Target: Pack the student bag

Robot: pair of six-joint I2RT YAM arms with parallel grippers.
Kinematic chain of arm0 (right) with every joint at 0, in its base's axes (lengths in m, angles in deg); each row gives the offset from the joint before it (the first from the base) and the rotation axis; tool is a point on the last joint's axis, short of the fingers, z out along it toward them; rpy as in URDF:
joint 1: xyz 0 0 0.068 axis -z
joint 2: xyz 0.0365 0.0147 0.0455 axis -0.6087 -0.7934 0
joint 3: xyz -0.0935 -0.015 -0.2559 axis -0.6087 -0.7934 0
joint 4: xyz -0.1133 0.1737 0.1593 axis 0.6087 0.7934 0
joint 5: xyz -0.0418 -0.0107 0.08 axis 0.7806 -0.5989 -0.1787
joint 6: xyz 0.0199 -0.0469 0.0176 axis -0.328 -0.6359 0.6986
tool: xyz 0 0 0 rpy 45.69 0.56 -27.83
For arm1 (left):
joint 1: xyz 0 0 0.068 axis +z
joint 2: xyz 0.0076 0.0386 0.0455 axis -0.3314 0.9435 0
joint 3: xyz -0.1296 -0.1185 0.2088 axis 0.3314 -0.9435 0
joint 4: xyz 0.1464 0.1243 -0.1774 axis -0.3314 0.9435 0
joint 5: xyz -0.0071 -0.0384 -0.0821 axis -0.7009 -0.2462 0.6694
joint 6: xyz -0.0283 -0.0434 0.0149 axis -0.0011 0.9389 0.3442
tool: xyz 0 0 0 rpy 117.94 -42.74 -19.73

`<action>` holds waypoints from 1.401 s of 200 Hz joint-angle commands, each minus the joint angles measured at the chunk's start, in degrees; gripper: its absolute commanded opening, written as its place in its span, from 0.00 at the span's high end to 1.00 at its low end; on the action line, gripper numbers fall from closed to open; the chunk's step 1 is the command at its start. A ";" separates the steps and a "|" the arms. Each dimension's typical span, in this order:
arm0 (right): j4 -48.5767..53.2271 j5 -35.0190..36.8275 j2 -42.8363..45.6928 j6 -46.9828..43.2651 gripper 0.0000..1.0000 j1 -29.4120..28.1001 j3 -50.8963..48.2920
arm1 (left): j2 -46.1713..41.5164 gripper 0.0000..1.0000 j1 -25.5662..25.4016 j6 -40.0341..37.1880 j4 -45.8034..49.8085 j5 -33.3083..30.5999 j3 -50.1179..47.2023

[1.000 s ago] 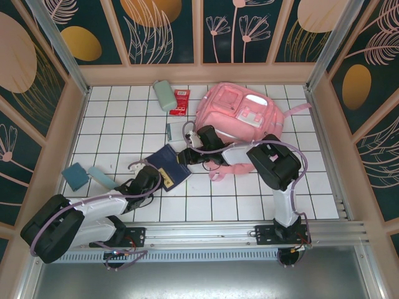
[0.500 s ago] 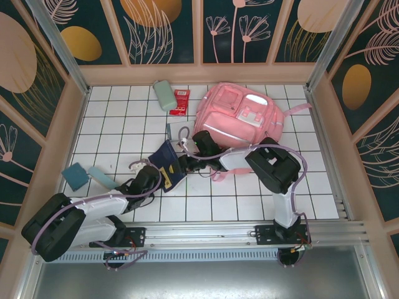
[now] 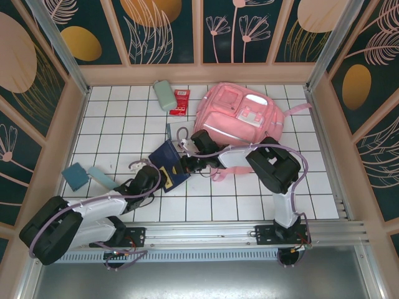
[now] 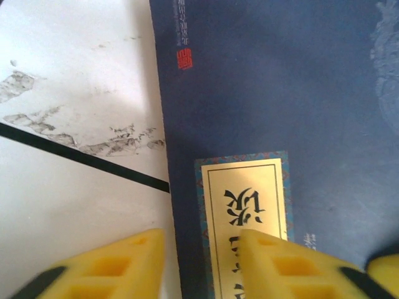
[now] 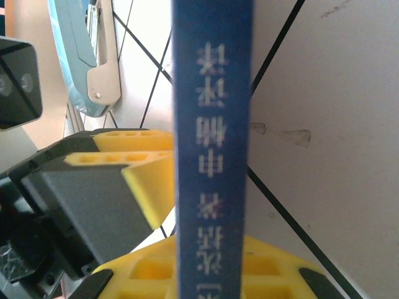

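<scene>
Reaching in from 7 o'clock across the white tiled table [image 3: 112, 124], holding the left gripper [image 3: 151, 176] with its yellow fingers [image 4: 106, 268] parted and gripping nothing, one finger over bare tile and the other over the cover of the dark blue book [image 3: 168, 163]. Leaving a teal block [image 3: 75, 176] and a paler teal bar [image 3: 101, 176] lying side by side at 9 o'clock, near the table's left edge. Clamping the book's 3 o'clock edge in the right gripper [image 3: 187, 163], closed tight on it, with the spine standing upright between the yellow pads [image 5: 143, 274] in the right wrist view. Leaving the student bag [image 3: 240, 118] lying flat at 1 o'clock, just beyond the right arm, pockets facing up, one pink strap trailing toward 3 o'clock. Leaving a pale green pouch [image 3: 164, 94] against a red packet [image 3: 179, 101] at 11 o'clock, by the far wall.
</scene>
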 commanded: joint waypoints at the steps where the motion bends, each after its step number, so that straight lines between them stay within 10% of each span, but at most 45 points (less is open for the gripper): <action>1: -4.79 -1.49 4.31 0.57 1.00 0.40 -1.63 | -4.02 0.53 -0.15 0.02 4.24 0.98 0.97; 56: -17.34 -3.86 14.31 8.08 1.00 5.54 -8.84 | -16.81 0.27 -0.12 -0.42 -1.30 3.16 1.44; 127: -25.75 -7.69 22.54 12.70 1.00 9.90 -15.79 | -3.59 0.23 1.36 -1.83 -24.56 17.64 7.33; 241: -32.79 -12.28 25.15 17.27 1.00 12.15 -19.71 | 3.17 0.58 3.80 4.03 -47.92 29.89 5.78; 280: -31.86 -11.93 26.32 16.76 1.00 12.44 -19.55 | 0.86 0.28 3.72 -0.52 -34.88 24.96 7.41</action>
